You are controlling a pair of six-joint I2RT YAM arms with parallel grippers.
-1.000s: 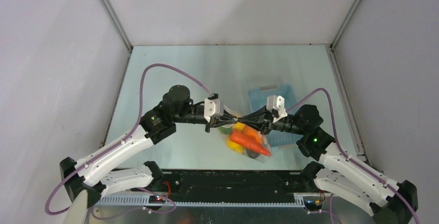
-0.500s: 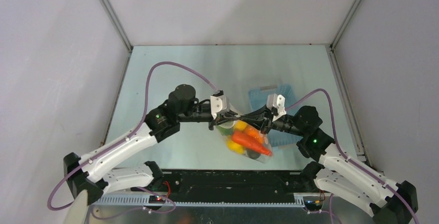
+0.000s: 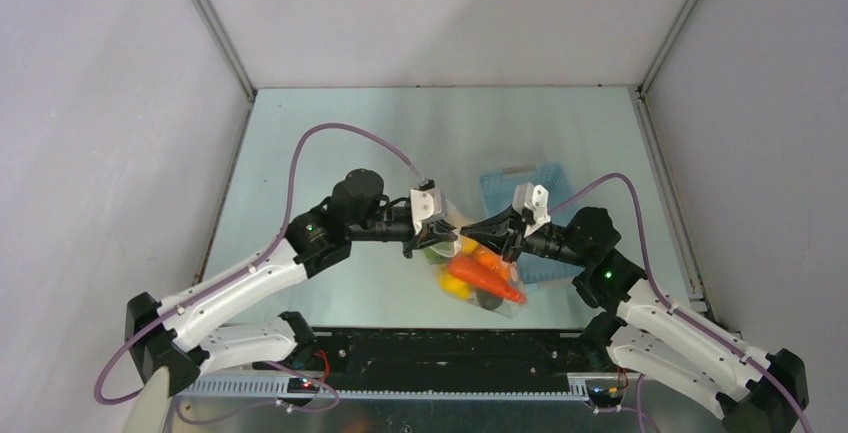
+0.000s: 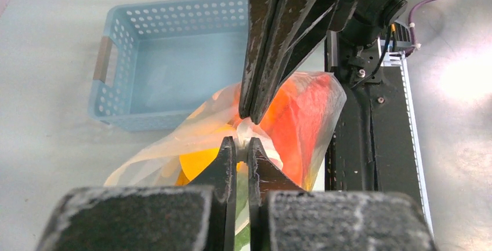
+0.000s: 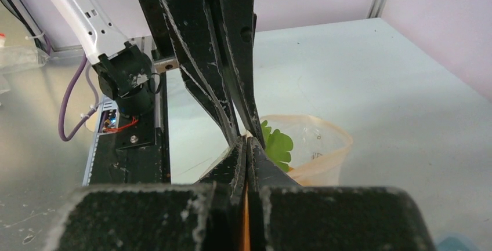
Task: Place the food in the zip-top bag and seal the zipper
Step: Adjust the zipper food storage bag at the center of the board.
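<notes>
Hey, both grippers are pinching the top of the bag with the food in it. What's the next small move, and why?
Probably open the right gripper to let go of the bag's edge. Both are shut on the top edge of the zip-top bag, tips almost meeting, and the food is inside, but the bag's mouth is still open.

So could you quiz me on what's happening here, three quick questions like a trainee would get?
1. True or false: the blue basket holds food.
2. What do the left fingers and right fingers both pinch? A) the basket B) the top edge of the bag C) nothing at all
3. Fill in: the carrot lies ___ the bag.
Key: 1 false; 2 B; 3 inside.
</notes>
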